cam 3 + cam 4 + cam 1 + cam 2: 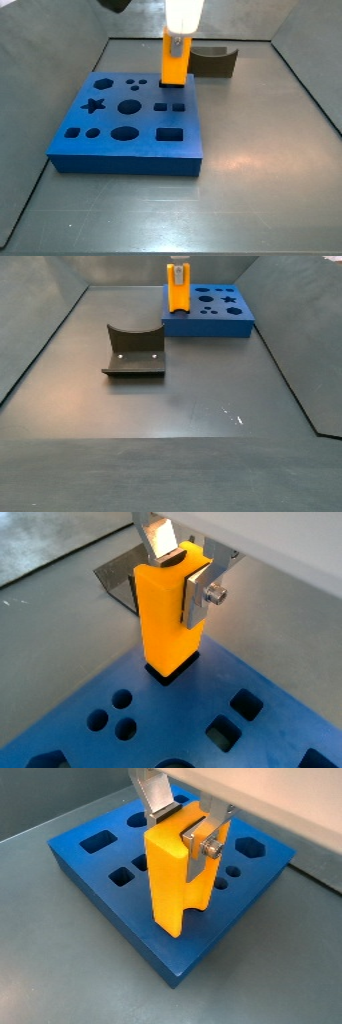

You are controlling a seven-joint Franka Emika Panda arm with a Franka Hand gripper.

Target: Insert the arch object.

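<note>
While the gripper [183,574] hangs straight down over the blue board [107,125], its fingers [203,592] squeeze the arch object [170,612], whose bottom end is just over a corner hole.

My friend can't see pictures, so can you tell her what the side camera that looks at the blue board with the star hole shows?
The gripper holds the orange arch object upright, its lower end at a hole on the blue board's far edge. The board has star, round and square holes; a dark fixture stands behind it on the grey floor.
</note>
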